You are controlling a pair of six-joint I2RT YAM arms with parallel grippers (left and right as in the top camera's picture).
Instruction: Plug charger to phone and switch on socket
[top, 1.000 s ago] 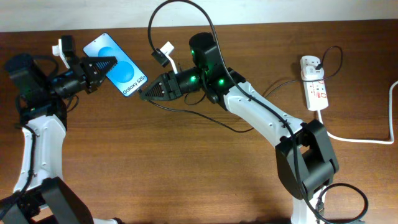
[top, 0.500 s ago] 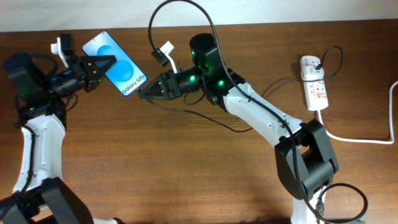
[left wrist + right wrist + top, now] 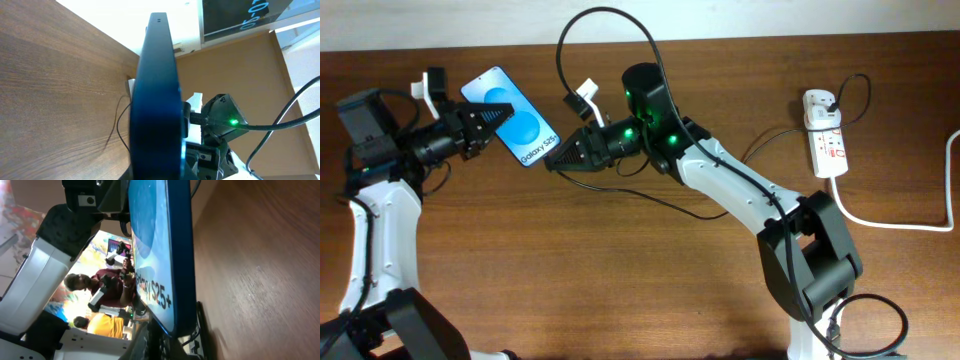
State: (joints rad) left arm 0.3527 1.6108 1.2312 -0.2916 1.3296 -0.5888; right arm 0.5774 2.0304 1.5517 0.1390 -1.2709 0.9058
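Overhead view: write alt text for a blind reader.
Two robot arms meet over a wooden table: the left gripper holds a lit blue Galaxy phone, while the right gripper holds the black charger tip close to its lower edge. A white socket strip lies at the right.

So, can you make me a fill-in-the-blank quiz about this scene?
The left claw grips the phone, whose screen glows ____.
The right claw holds the charger tip close to the ____.
The socket lies on the ____ arm's side of the table.
Answers: blue, phone, right.
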